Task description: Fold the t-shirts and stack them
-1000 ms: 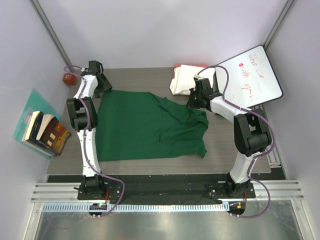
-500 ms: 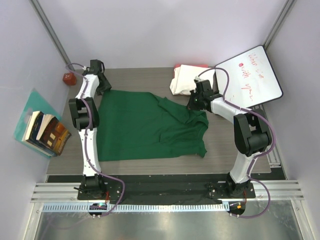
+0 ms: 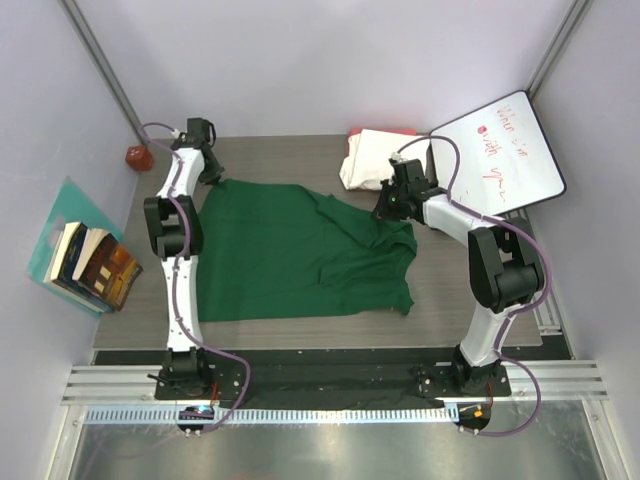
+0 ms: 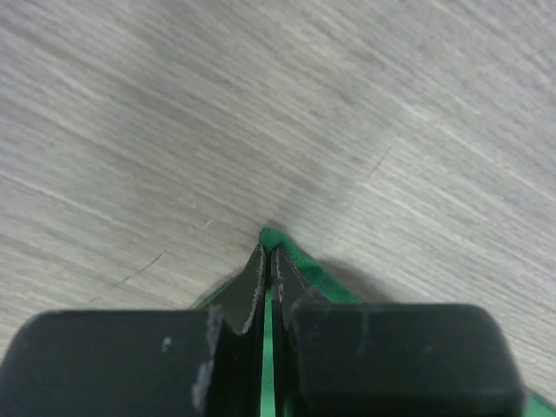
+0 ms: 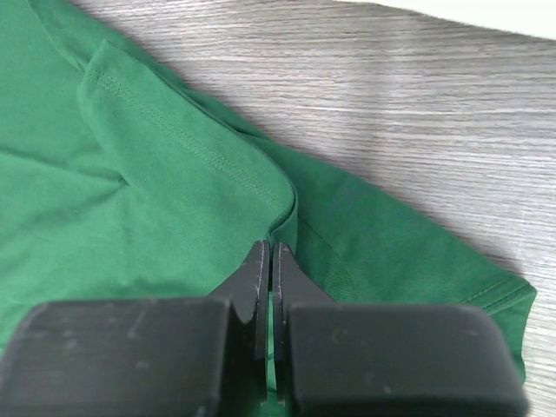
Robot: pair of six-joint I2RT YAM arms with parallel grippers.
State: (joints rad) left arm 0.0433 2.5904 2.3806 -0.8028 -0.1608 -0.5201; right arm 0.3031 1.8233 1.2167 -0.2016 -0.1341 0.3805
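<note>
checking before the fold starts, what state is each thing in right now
green t-shirt: spread flat, unfolded, right side rumpled
cream-white t-shirt: folded, lying at the far edge
left gripper: jaws shut on the green t-shirt's corner
right gripper: jaws shut on a fold of the green t-shirt

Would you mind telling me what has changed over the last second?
The left jaws, open before, have closed on the green shirt's far left corner, and the left arm edged slightly rightward. The right jaws stay shut on the shirt's far right part. The shirt and the cream bundle lie as before.
</note>
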